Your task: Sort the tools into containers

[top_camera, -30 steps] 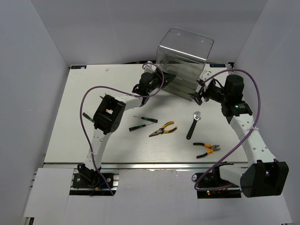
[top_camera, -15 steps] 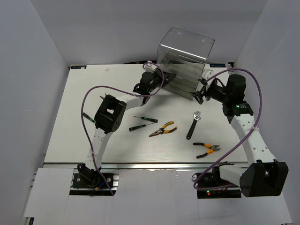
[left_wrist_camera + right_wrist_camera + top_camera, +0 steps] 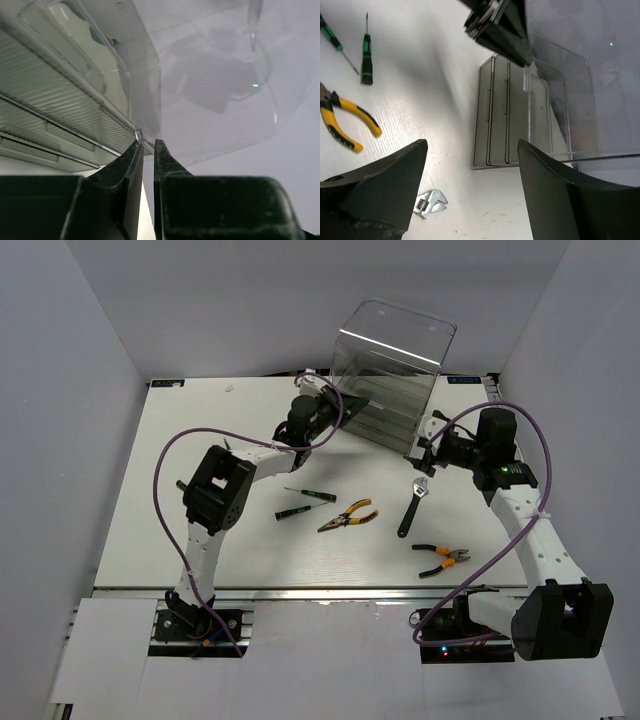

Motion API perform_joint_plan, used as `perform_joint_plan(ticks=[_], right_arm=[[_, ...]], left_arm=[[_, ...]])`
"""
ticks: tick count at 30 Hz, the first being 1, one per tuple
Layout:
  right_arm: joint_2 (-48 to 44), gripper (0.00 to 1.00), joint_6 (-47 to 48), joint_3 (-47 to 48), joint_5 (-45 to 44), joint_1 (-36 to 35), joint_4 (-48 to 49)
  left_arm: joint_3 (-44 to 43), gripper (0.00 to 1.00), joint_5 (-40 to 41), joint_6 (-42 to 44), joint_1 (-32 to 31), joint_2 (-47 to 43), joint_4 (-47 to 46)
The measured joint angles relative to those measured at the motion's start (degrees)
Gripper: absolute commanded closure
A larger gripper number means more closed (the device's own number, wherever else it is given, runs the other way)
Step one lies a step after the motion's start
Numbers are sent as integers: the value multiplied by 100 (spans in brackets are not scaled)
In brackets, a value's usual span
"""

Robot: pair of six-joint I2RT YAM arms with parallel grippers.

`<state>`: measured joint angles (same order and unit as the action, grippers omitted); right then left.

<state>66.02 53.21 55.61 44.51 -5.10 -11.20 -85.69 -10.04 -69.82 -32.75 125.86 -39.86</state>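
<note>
Well, the left tool [image 3: 146,144] is nipped onto the cabinet [image 3: 395,360] and the right tool [image 3: 422,445] gapes beside it.
At the back of the tabletop [image 3: 150,460], the left tool's jaws are clenched nearly together on a thin clear edge at the cabinet's front. The right tool hangs released and holds nothing, near the cabinet's lower right corner. Two screwdrivers [image 3: 300,502], the pliers [image 3: 346,516], the wrench [image 3: 413,505] and the cutters [image 3: 441,557] lie loose on the tabletop, well apart from the drawers.

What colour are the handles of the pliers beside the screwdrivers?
Yellow with black trim. The pliers show best in the right wrist view.
</note>
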Motion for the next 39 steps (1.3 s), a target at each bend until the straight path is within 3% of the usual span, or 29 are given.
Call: perform_joint_plan(ticks=[23, 31, 39], right_arm=[[-26, 24, 2568, -1108, -420, -149, 599], [74, 23, 2723, -2168, -1423, -1008, 2245], [1198, 22, 2645, -2240, -2909, -1429, 4249]], left_arm=[[409, 100, 22, 361, 0, -1012, 46], [446, 100, 22, 363, 0, -1132, 22], [466, 100, 22, 352, 0, -1132, -9]])
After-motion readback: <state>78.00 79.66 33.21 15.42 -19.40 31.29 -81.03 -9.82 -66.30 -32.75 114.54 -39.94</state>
